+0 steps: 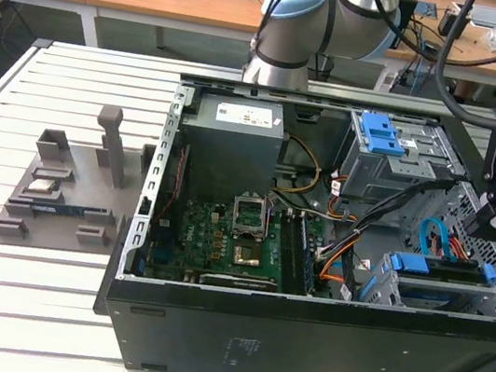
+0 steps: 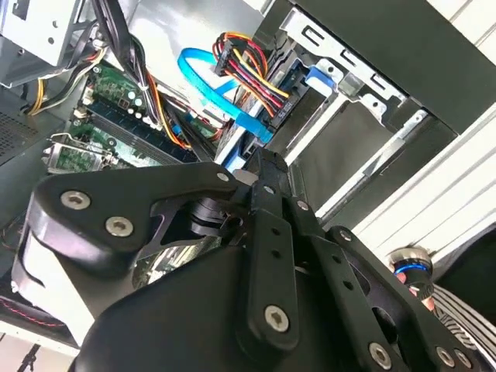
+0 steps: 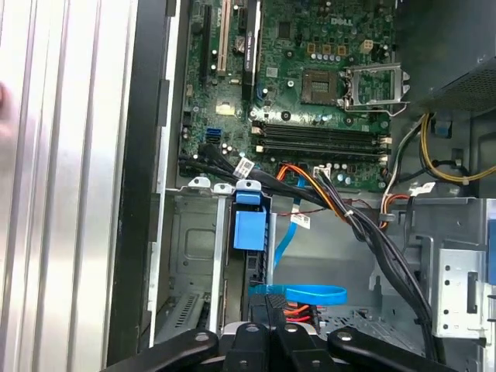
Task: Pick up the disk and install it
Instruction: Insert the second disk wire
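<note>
Hovering gripper (image 1: 488,222): hangs over the end of the computer case (image 1: 302,322) at the exterior view's right, above the lower drive cage; whether the claw is released or clenched, I cannot tell.
Disk (image 1: 438,269): sits in the lower drive cage in the corner of the case nearest the exterior view's right, its blue rail along the top edge; the gripper is close above it, and contact cannot be told.
Cage edges: in the first wrist view the gripper (image 3: 267,329) lines up with a narrow slot between bare metal cage walls, and a blue plastic piece (image 3: 248,229) sits at the slot's mouth.
Cables: a blue flat cable (image 3: 310,294) loops just beside the gripper, and a black and orange bundle (image 3: 333,198) crosses the gap between cage and motherboard (image 3: 310,77); room there is tight.
Second wrist view: the gripper (image 2: 260,167) points at the blue cable and a red-and-yellow plug (image 2: 248,74) beside the cage wall.
Upper drive cage (image 1: 402,168): stands near, topped by a blue latch piece (image 1: 381,132).
Power-supply box (image 1: 231,146): well apart, at the far wall of the case.
Table (image 1: 40,304): white slats run bare around the case; a grey fixture (image 1: 58,194) lies at the exterior view's left.
</note>
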You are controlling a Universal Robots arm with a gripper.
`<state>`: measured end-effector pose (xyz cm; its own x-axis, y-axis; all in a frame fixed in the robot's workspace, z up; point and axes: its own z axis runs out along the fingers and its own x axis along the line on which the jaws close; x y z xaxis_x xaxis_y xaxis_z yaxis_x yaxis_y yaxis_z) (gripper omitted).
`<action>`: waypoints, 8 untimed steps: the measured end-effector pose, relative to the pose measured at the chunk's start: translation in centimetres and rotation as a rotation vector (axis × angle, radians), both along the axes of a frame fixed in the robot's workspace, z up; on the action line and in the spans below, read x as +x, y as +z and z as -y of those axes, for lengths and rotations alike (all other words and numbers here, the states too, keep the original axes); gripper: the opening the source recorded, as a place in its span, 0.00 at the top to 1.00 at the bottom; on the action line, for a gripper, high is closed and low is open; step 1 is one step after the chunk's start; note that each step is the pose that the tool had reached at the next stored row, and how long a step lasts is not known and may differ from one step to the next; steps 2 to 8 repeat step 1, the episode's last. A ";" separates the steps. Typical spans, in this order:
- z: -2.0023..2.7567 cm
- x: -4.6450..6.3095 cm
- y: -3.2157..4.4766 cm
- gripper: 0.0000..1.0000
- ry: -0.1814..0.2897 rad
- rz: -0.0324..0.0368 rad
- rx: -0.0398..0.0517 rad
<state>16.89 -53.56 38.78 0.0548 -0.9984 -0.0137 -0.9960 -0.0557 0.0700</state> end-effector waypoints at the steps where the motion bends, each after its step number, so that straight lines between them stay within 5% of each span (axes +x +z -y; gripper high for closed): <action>1: 0.00 0.0 0.01 0.89 0.000 0.0000 -0.0001; 8: 0.00 0.0 0.01 0.89 0.000 0.0000 -0.0001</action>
